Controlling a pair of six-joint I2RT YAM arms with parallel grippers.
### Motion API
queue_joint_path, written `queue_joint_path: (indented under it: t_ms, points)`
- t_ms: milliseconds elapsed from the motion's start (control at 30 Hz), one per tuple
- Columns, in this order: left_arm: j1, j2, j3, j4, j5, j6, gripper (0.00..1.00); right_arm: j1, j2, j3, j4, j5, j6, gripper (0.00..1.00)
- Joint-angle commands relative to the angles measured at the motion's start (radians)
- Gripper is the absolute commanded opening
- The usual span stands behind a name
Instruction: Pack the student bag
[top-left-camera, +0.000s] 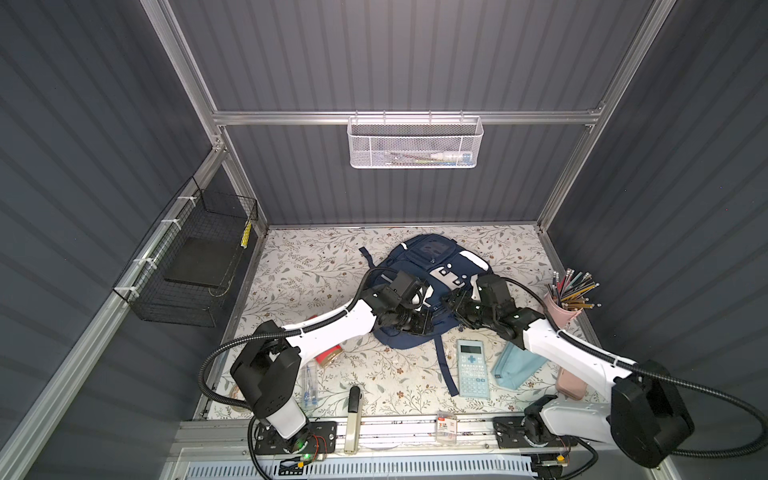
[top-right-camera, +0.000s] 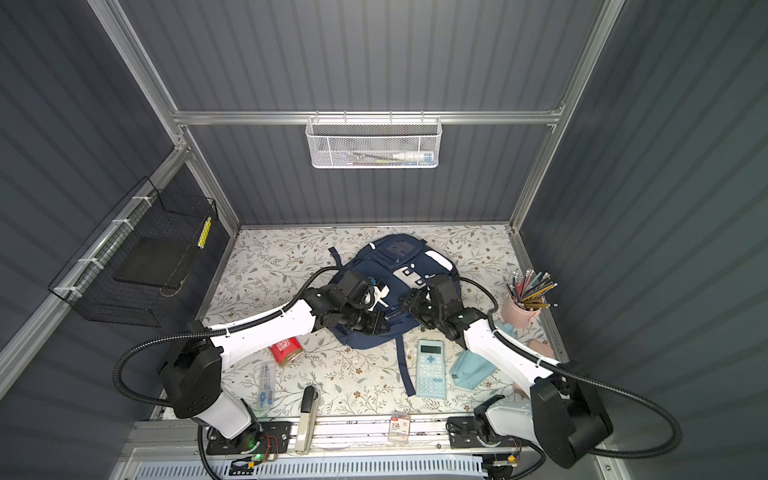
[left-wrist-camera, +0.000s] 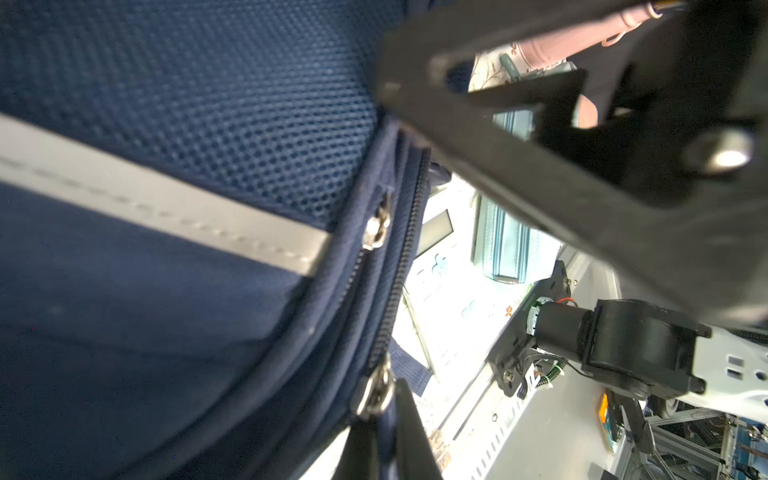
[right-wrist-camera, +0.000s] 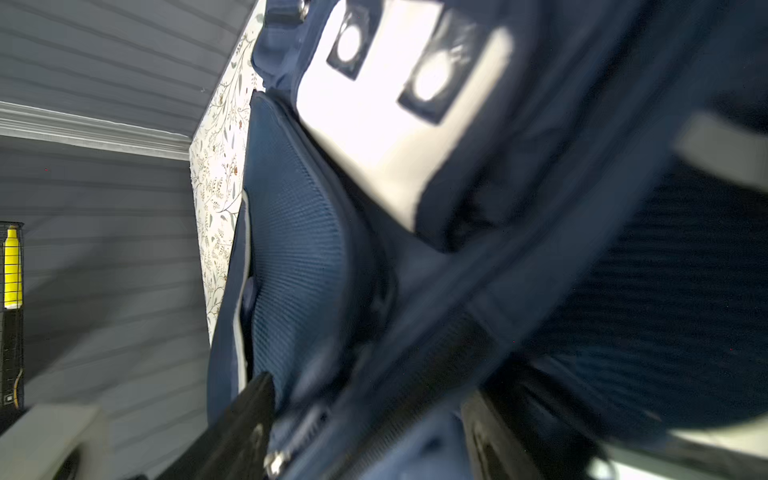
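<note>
While the student bag (top-left-camera: 419, 253) lies flat in the middle of the table (top-left-camera: 316, 266), nearer the far edge, both hands crowd its near end. There the left hand (top-left-camera: 420, 323) is pinched together on the bag's zip edge beside a metal slider (left-wrist-camera: 374, 395). The right hand (right-wrist-camera: 374, 430) has its fingers apart, straddling a zip run and holding nothing, though that wrist view is smeared. The pinch looks shallow, so a tug could slip off. The soft bag is unanchored and could slide toward the near edge, shoving the calculator (top-left-camera: 473, 368). With the hands nearly touching, a badly aimed close could catch fabric or strike the other.
</note>
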Motion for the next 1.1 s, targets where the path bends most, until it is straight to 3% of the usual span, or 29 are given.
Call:
queue_joint_path:
  t_ms: [0,100,133,233,300,600,800,933,1067]
  points:
    - [-0.02,0.001,0.046,0.058,0.048,-0.021,0.0,0.018,0.04,-0.034,0.144,0.021,0.105,0.7]
    - [-0.026,-0.012,0.032,0.066,0.034,-0.036,0.0,0.024,0.092,-0.041,0.205,0.021,0.11,0.57]
    - [-0.026,-0.022,0.025,0.063,0.031,-0.035,0.0,0.024,0.101,-0.045,0.207,0.03,0.101,0.49]
    - [-0.016,-0.054,0.003,0.02,-0.017,-0.026,0.0,0.009,0.08,-0.059,0.172,0.073,0.059,0.12]
    - [0.014,-0.071,-0.025,-0.003,-0.048,-0.014,0.0,-0.017,0.056,-0.067,0.151,0.073,0.033,0.01]
    - [0.157,-0.141,-0.095,-0.136,-0.127,0.116,0.0,-0.175,0.072,-0.027,0.049,-0.015,-0.145,0.0]
    - [0.272,-0.142,-0.137,-0.142,-0.007,0.189,0.0,-0.26,0.095,0.041,-0.021,-0.031,-0.238,0.0]
    - [0.275,-0.149,-0.131,-0.169,0.002,0.214,0.0,-0.288,0.133,0.12,-0.101,0.041,-0.296,0.0]
    - [0.273,-0.21,-0.123,-0.186,0.058,0.187,0.0,-0.367,0.203,0.149,-0.103,0.014,-0.308,0.0]
